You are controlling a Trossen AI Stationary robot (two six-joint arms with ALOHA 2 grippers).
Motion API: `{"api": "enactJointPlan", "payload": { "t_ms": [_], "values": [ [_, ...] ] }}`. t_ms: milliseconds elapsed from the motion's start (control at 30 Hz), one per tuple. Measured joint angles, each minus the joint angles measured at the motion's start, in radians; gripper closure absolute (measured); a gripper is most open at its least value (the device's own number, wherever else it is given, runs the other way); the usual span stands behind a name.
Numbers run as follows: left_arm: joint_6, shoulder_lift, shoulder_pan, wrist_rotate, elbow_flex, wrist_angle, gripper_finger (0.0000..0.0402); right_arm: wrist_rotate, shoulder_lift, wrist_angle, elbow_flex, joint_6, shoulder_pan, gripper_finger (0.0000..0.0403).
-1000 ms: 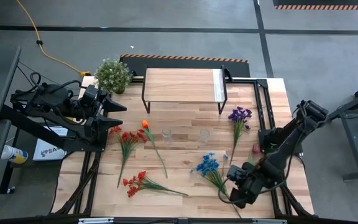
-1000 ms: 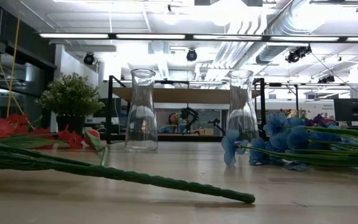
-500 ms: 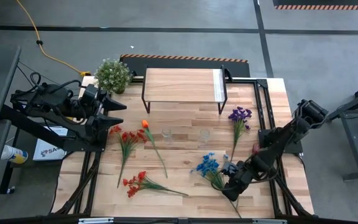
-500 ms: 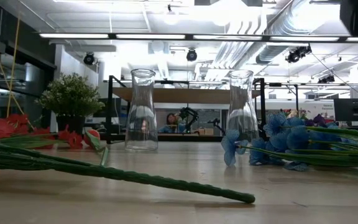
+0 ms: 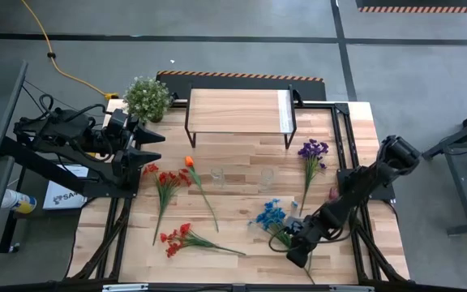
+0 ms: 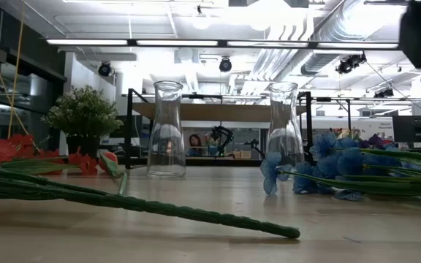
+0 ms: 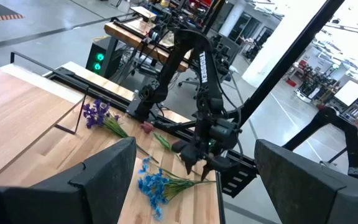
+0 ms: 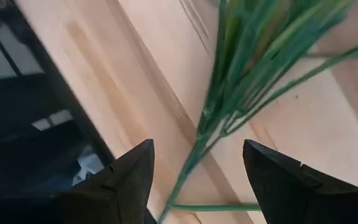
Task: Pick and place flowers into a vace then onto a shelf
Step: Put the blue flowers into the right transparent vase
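- The worktop [image 5: 242, 166] is pale plank wood on a dark frame, standing on a grey concrete floor [image 5: 242, 57] with dark lines and a yellow cable [image 5: 55, 61] running across it.
- The shelf [image 5: 237, 111] stands at the far middle of the worktop, nothing on it, its pale strip at the right end.
- A potted plant [image 5: 147, 98] sits at the far left corner, just beside the shelf.
- Two clear glass vases [image 5: 217, 177] stand upright and apart in the middle of the worktop, in front of the shelf; in the low view both [image 6: 167, 130] are without stems.
- Flowers lie flat on the wood: red stems [image 5: 167, 188] and an orange one [image 5: 190, 162] left of the vases, another red stem [image 5: 181, 238] near the front left, a purple stem [image 5: 312, 152] to the right, a blue bunch [image 5: 270, 216] at the front right.
- The low view looks across the wood into a bright workshop with ceiling lights, ducts and benches.
- The left arm waits at the worktop's left edge, its pincer [image 5: 148, 138] released and held level, pointing across the wood; its wrist view sees its two fingers [image 7: 104, 177] wide apart.
- The right arm reaches from the right edge down toward the front, its pincer [image 5: 294, 250] low over the green stalks of the blue bunch.
- In the right wrist view the stalks [image 8: 229, 99] run between the pincer's [image 8: 194, 177] spread fingers, which are released and grasp nothing.
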Motion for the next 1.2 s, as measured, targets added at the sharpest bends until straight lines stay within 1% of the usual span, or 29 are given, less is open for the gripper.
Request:
{"api": "enactJointPlan", "payload": {
  "t_ms": [133,300,533,833,967,1200],
  "values": [
    [0.0,0.0,0.0,-0.003,0.0,0.0,0.0041,-0.02,0.04,0.003,0.0,0.014,0.0,0.0167],
    [0.0,0.0,0.0,-0.003,0.0,0.0,0.0041,0.003,0.065,0.047,0.0,0.019,0.002,0.0167],
    [0.0,0.0,0.0,-0.002,0.0,0.0,0.0041,0.005,0.116,0.057,0.005,0.019,0.002,0.0167],
    [0.0,0.0,0.0,-0.002,0.0,0.0,0.0041,0.068,0.126,0.052,0.004,0.027,0.005,0.017],
    [0.0,0.0,0.0,-0.002,0.0,0.0,0.0041,0.102,0.127,0.042,0.004,0.036,0.008,0.0188],
    [0.0,0.0,0.0,0.002,0.0,0.0,0.0041,0.135,0.128,0.036,0.003,0.016,0.007,0.0248]
  ]
}}
